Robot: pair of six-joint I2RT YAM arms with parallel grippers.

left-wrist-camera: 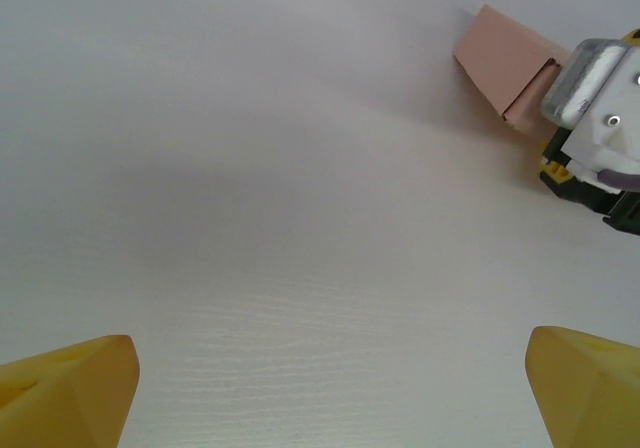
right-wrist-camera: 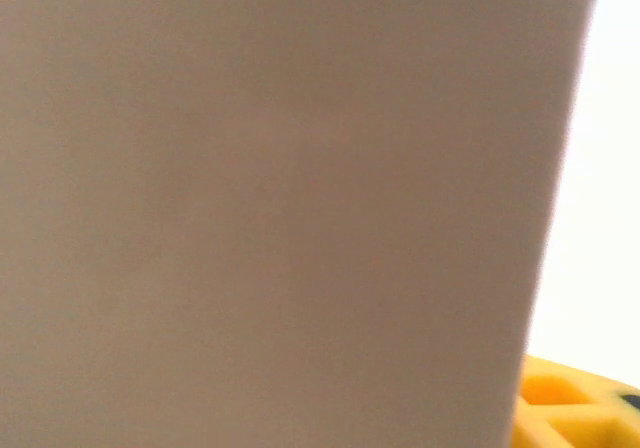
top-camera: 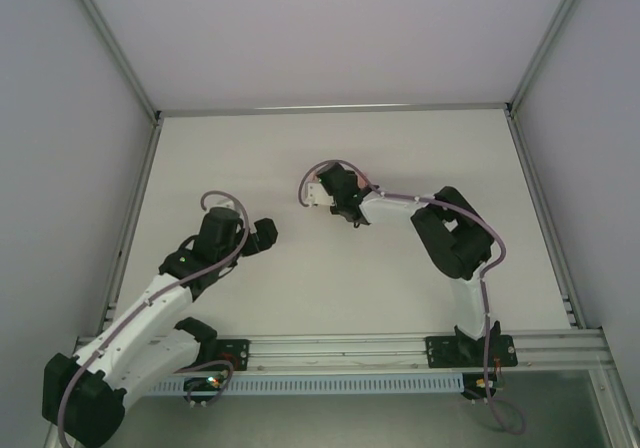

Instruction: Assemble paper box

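Salmon-pink paper box point(left-wrist-camera: 505, 63) partly hidden, seemingly against right fingers point(right-wrist-camera: 575, 408), gap unreadable, left fingers point(left-wrist-camera: 70, 383) wide apart.

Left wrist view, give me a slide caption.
Open left claw above the table, pink paper box beyond, beside the right arm.

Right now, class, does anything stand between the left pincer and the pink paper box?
Nothing visible does. In the left wrist view, bare table runs from the open left pincer to the paper box. The right pincer is at the box's right end, not in between.
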